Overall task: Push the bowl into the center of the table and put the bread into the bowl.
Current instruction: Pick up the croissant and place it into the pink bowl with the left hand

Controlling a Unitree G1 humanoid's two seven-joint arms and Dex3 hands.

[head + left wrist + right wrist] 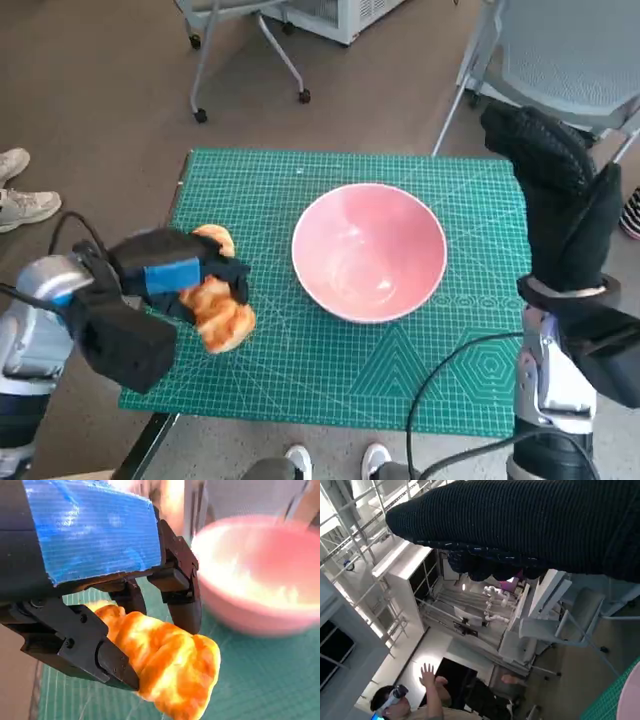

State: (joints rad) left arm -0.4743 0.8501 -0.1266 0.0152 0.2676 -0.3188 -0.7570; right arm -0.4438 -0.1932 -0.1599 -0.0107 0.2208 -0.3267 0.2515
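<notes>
Glossy pink bowl (369, 250) (smooth), matt gridded mat (300, 360), knitted glove (560, 190)

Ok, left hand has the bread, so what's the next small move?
Probably carry the bread sideways over the pink bowl. The left hand grips it just beside the bowl, which already sits near the mat's middle and is empty.

The pink bowl (369, 251) is the one obstacle on the green mat (440, 380). Bare mat lies on every side of the bowl; the left hand (165, 275), holding the bread (222, 312), occupies the strip left of it.
</notes>
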